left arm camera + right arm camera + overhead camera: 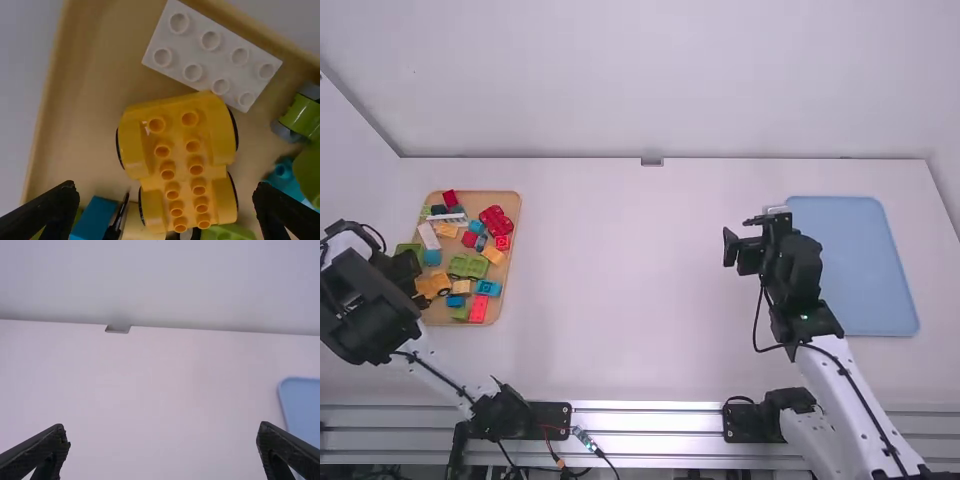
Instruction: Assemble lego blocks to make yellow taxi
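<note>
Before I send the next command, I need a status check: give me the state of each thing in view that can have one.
Left gripper: open, over the tan tray
Right gripper: open, nothing between its fingers
Yellow wheeled base: studs up, ungripped
White block: studs up, loose beside the base
Tan tray: holding assorted blocks
Blue tray: flat on the table
</note>
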Available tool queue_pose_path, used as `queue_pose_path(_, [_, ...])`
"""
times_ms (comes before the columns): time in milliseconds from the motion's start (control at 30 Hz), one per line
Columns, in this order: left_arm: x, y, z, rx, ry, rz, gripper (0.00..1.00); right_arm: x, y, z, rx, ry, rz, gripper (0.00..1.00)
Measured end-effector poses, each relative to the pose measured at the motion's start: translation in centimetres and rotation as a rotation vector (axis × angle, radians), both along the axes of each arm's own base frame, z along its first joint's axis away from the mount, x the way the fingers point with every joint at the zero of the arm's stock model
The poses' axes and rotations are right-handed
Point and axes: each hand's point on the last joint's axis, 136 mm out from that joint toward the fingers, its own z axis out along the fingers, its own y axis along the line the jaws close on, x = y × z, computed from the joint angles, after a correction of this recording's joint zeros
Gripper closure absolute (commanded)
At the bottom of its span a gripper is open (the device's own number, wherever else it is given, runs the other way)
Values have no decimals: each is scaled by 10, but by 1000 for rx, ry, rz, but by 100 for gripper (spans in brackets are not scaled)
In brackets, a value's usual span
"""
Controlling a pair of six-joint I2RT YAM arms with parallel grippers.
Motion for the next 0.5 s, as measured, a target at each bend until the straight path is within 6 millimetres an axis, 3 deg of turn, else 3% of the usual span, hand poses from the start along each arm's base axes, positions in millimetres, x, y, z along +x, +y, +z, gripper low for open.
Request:
queue_pose_path(300, [7, -7, -32, -40, 32, -3, 9, 0, 0, 0, -3, -1, -2, 1])
queue_pose_path(500, [10, -4, -34, -36, 24, 8, 11, 0, -1, 0, -4, -1, -2, 1])
